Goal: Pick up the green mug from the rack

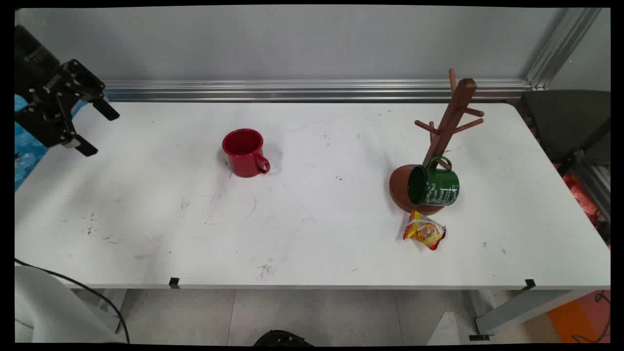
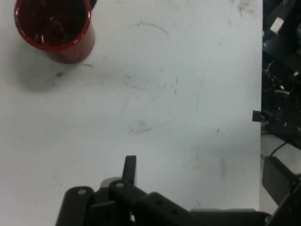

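White and scuffed, the table stood against a grey wall with an aluminium rail along its far edge. We saw the gripper raised above the table's far left corner, its two black fingers spread wide with nothing between them and touching nothing. Nearest to it, though well apart, was a red mug, upright on the far half of the table left of centre, its handle turned toward the near right; in the hand view the same red mug sat at the upper left, open mouth toward the camera, with bare table between it and the gripper's linkage. Toward the right edge we noted a wooden mug tree leaning on its round brown base, with a green mug hung by its handle on a low peg, mouth facing left, resting against the base. Just beside the base, toward the near edge, lay a small yellow and red snack packet.
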